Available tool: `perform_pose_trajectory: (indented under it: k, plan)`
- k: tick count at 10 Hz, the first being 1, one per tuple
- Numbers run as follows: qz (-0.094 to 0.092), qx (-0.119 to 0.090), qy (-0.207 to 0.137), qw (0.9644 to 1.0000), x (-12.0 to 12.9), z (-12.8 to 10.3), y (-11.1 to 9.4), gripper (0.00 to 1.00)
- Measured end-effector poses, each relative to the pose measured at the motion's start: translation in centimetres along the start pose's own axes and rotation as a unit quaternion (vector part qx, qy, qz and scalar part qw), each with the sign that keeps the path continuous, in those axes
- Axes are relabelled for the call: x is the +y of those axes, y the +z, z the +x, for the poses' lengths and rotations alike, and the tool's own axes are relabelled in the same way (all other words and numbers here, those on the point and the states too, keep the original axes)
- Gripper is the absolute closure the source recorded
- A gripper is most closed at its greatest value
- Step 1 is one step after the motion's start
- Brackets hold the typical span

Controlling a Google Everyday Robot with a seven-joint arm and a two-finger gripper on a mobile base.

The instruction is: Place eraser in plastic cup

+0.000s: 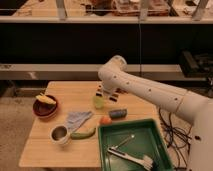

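Note:
The plastic cup (pixel 98 103) is a small translucent light-green cup standing near the middle of the wooden table (pixel 45 145). My gripper (pixel 106 93) hangs just above it and slightly to its right, at the end of the white arm (pixel 150 92) that reaches in from the right. The striped fingers (pixel 100 92) point down and are shut. I cannot tell whether anything sits between them. The eraser is hidden; the arm covers the table's far middle.
A dark-red bowl (pixel 44 106) sits at the left. A whitish cup (pixel 59 134), a grey cloth (pixel 77 120) and a green oblong thing (pixel 83 134) are in front. An orange ball (pixel 105 120) and a blue-grey block (pixel 118 114) lie beside a green tray (pixel 155 132) that holds a brush (pixel 131 157).

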Motion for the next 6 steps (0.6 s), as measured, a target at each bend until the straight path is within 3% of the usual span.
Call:
perform_pose_trajectory:
  k: [3, 6]
  plan:
    - [0.003, 0.002, -0.004, 1.0, 0.0, 0.2, -0.1, 1.0]
    - [0.021, 0.014, -0.031, 0.9992, -0.1, 2.1, -2.0, 1.0]
